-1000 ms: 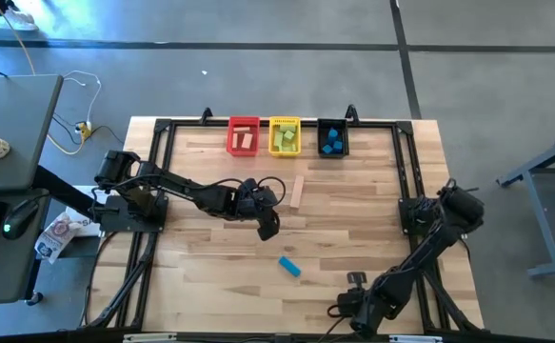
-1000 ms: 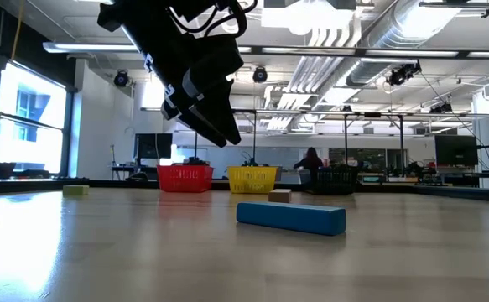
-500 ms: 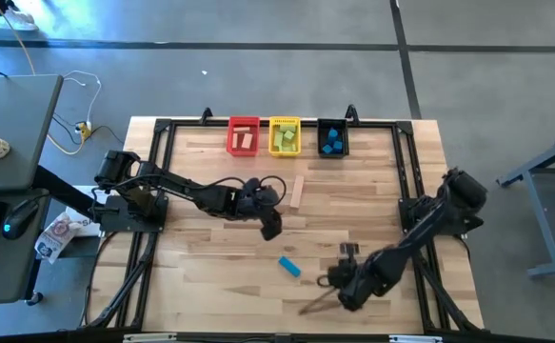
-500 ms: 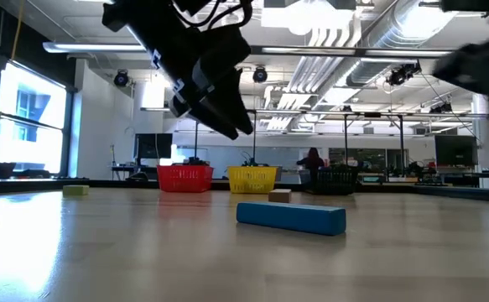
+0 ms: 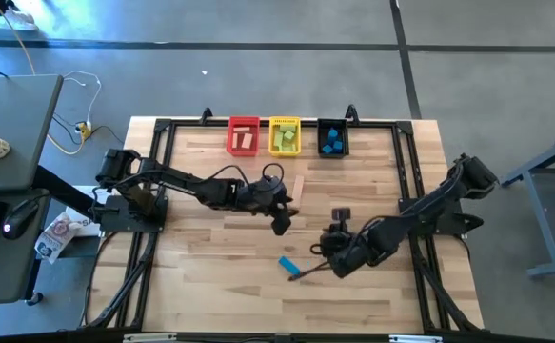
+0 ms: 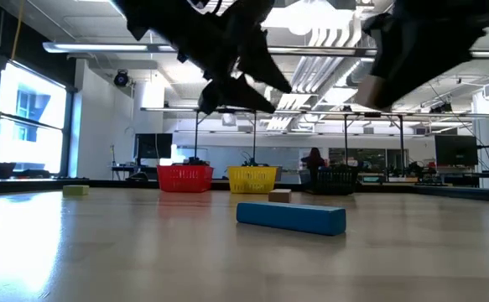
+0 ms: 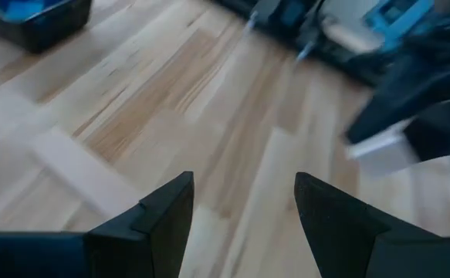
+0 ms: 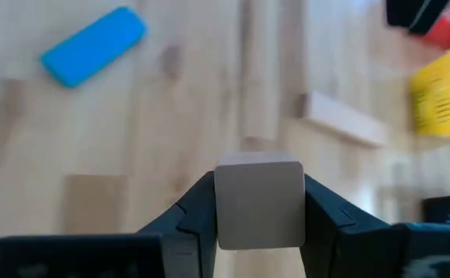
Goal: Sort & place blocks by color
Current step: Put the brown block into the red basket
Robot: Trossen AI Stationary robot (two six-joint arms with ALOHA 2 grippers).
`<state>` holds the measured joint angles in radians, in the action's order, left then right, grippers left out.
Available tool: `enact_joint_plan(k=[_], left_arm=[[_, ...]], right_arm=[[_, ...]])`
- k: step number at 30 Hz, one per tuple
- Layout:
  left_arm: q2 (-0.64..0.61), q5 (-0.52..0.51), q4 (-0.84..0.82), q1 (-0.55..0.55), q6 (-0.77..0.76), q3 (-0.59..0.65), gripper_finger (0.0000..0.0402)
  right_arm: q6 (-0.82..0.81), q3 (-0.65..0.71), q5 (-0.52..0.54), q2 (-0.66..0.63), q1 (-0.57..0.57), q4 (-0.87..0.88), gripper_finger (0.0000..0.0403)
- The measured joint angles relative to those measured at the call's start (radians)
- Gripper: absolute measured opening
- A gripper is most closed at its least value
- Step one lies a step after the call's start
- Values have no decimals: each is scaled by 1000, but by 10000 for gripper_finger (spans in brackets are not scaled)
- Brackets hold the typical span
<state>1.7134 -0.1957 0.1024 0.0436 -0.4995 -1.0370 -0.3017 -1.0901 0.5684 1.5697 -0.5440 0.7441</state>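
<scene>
Carrying a pale wood cube (image 8: 258, 202) clamped squarely between its two fingers, the right pincer (image 5: 337, 255) hangs above the near-centre of the surface (image 5: 210, 257), just right of the blue bar (image 5: 289, 267) that lies flat there. The left pincer (image 5: 279, 221) hovers near the middle of the surface with its fingers spread and nothing between them, close to a long wood bar (image 5: 297, 191) lying loose. At the far edge stand three bins in a row: the red bin (image 5: 243, 136) holding wood pieces, the yellow bin (image 5: 285, 135) holding green blocks, and the black bin (image 5: 331, 137) holding blue ones. Judged from that arrangement, the cube belongs in the red bin (the leftmost of the three, so the right arm has the longest reach). To do the step well, the cube should travel high enough to clear the loose wood bar and the left arm, which sits on the likely path; the grip looks centred and should hold. Release ought to come only once the cube is over the red bin's opening, low enough not to bounce out.
</scene>
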Motion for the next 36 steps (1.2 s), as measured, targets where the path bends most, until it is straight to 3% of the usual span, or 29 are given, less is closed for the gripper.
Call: enact_joint_plan(k=[6,15,28,36], left_arm=[[0,62,114,18,-25,0,211],[0,53,164,23,-51,0,211],[0,14,194,22,-69,0,211],[0,-15,184,21,-66,0,211]], right_arm=[[165,0,90,-14,70,0,105],[382,0,236,-14,154,-92,105],[562,0,256,-14,227,-252,105],[546,0,258,-14,226,-255,105]])
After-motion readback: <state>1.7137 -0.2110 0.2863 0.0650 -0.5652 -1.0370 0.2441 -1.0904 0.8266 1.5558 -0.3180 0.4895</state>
